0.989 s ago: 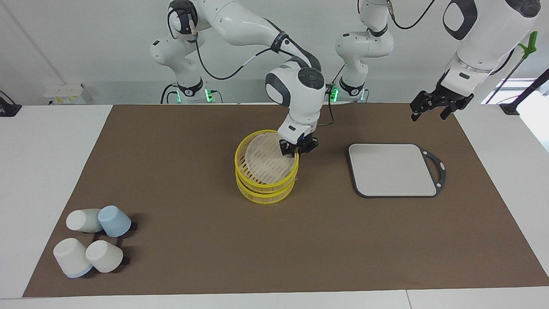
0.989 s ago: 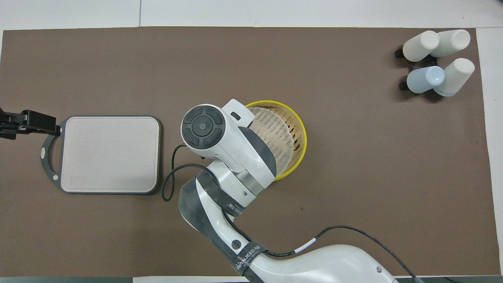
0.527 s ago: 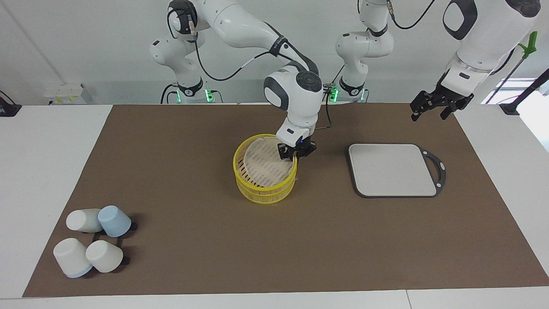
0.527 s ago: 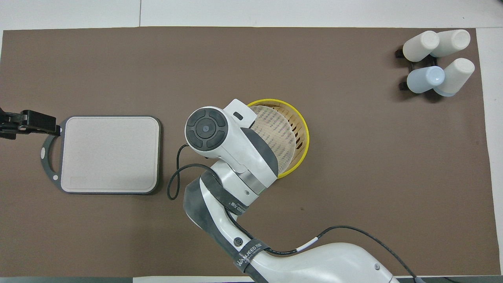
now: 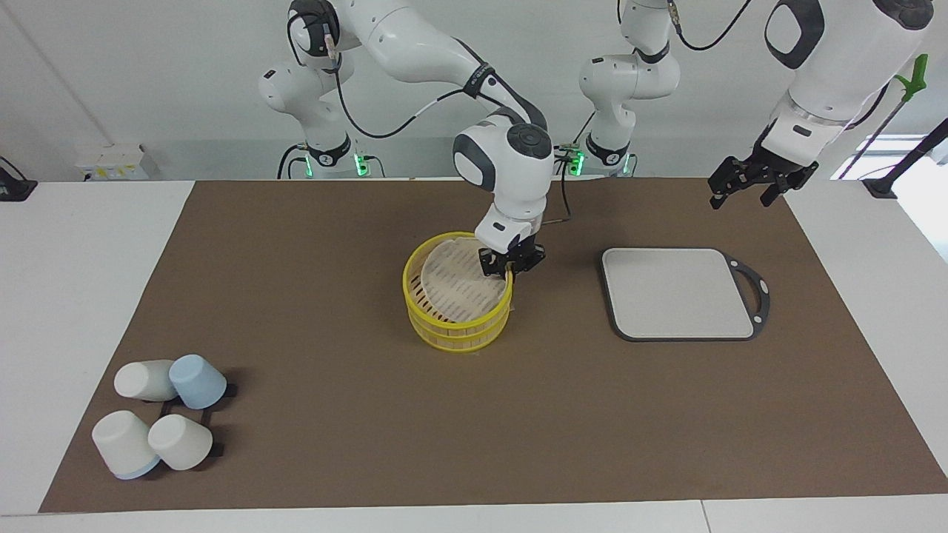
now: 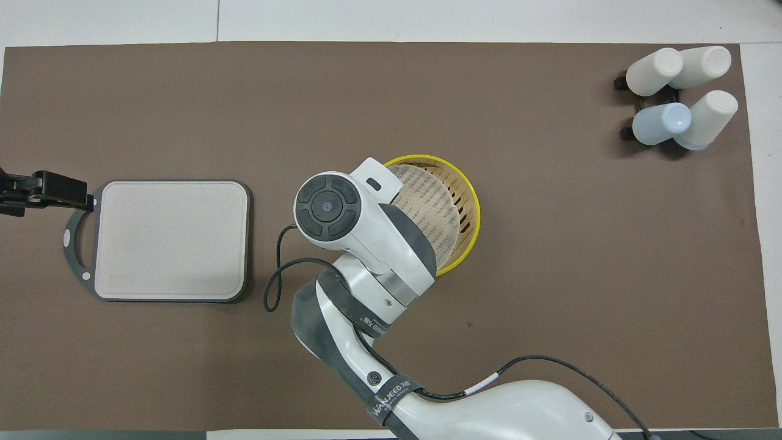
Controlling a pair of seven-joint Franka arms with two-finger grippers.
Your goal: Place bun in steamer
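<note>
Bun isn't visible anywhere, and right tool (image 5: 509, 268) is clenched on the steamer (image 5: 458, 290) rim, so it might tip that top basket, while left tool (image 5: 748, 181), released, waits over the worktop.

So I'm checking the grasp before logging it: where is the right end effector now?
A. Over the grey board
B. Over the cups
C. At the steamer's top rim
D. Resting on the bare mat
C: the right end effector sits at the yellow rim of the steamer, on the side toward the grey board.
</note>
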